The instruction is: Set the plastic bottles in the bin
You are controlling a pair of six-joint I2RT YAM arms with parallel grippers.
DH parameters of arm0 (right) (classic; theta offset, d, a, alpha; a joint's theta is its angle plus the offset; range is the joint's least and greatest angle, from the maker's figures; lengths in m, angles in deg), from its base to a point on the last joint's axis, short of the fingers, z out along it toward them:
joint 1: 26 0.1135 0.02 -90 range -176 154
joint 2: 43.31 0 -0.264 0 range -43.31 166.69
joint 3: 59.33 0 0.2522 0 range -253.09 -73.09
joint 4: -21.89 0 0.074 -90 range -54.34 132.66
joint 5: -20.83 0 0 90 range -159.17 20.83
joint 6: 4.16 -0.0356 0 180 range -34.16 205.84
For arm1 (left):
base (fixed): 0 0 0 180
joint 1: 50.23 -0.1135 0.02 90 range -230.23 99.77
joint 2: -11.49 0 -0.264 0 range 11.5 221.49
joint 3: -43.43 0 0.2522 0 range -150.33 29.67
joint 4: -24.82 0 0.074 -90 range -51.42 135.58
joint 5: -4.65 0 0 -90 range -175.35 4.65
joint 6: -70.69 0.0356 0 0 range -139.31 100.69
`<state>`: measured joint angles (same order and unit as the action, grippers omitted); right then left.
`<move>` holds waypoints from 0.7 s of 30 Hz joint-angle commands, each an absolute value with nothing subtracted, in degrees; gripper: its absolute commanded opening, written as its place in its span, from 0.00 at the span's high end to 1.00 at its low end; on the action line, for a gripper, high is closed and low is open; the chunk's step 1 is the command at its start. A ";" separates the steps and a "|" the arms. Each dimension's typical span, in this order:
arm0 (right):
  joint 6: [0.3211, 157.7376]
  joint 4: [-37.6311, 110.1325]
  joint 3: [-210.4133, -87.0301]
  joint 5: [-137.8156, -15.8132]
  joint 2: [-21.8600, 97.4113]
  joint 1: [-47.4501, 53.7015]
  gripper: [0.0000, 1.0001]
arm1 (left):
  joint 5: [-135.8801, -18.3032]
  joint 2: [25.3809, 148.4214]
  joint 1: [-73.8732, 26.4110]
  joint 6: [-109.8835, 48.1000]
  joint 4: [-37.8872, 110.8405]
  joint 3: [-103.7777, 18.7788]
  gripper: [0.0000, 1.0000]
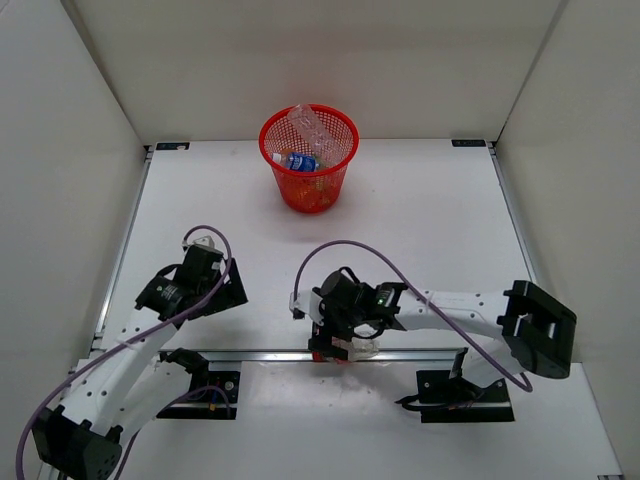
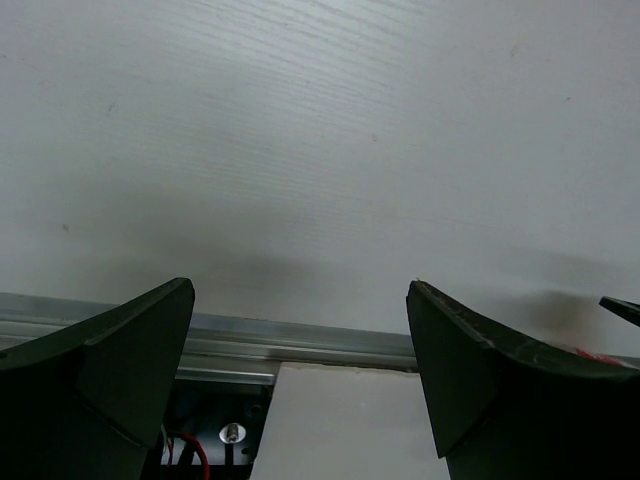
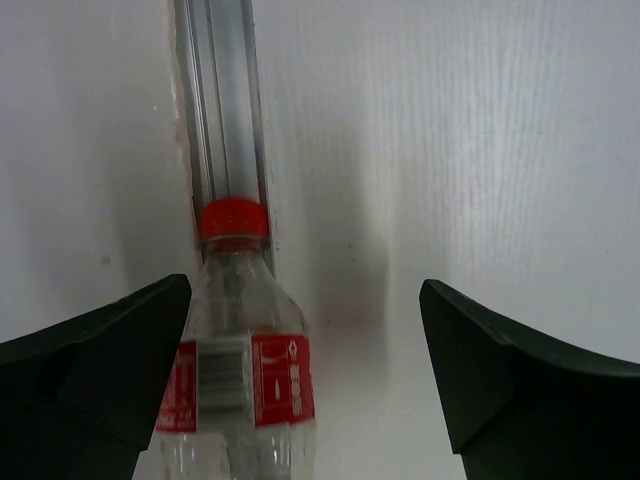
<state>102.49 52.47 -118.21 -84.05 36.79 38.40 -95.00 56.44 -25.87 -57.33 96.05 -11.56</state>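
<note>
Straddling the red-capped bottle [image 3: 240,370] with right gripper [image 3: 305,290] spread wide, nothing grasped. Off-centre beside the rail [image 3: 222,110]: could clip it on closing, roll it away.

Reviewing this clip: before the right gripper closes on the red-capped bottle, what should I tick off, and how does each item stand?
1. The right gripper is open: ok.
2. The red-capped bottle lies inside its opening: ok, though off centre, close to one side.
3. The bottle is clear of the aluminium rail: not ok, its cap end overlaps the rail.
4. The left gripper is open, empty and away from the bottle: ok.
5. The bin stands upright at the far side of the table: ok.
6. The bin has room for one more bottle: cannot tell.
</note>
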 commanded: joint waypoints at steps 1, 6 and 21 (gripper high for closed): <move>104.48 53.15 -116.51 -78.14 40.88 39.65 0.05 | -96.34 57.02 -26.67 -56.94 97.29 -14.01 0.01; 103.69 53.67 -116.77 -74.20 43.18 40.97 0.12 | -95.11 57.28 -29.05 -55.61 95.19 -14.62 0.01; 101.14 56.13 -115.02 -86.31 23.95 27.62 0.01 | -94.41 56.85 -28.87 -54.99 92.28 -13.40 0.01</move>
